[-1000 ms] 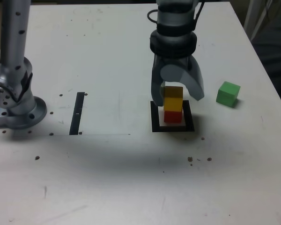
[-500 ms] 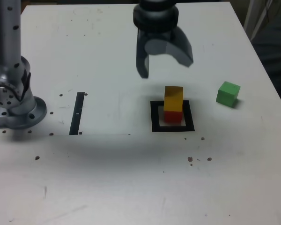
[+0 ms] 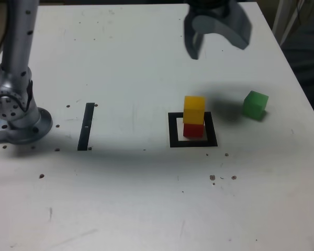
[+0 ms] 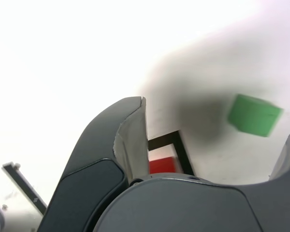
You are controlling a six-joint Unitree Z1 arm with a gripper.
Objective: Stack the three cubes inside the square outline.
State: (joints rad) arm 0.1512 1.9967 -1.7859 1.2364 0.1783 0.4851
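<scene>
Speckled white table (image 3: 146, 198), black strip (image 3: 86, 126) at exterior view's left.

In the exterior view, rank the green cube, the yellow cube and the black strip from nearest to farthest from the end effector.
From the open end effector:
1. Green cube, toward the exterior view's right.
2. Yellow cube, on the red cube in the square outline; close to the green cube's distance.
3. Black strip, far left.

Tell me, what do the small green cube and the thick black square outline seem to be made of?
Small green cube: probably painted wood or matt plastic; flat colour, crisp edges, no shine. Thick black square outline: probably black tape or print; it lies flat on the white table.
</scene>
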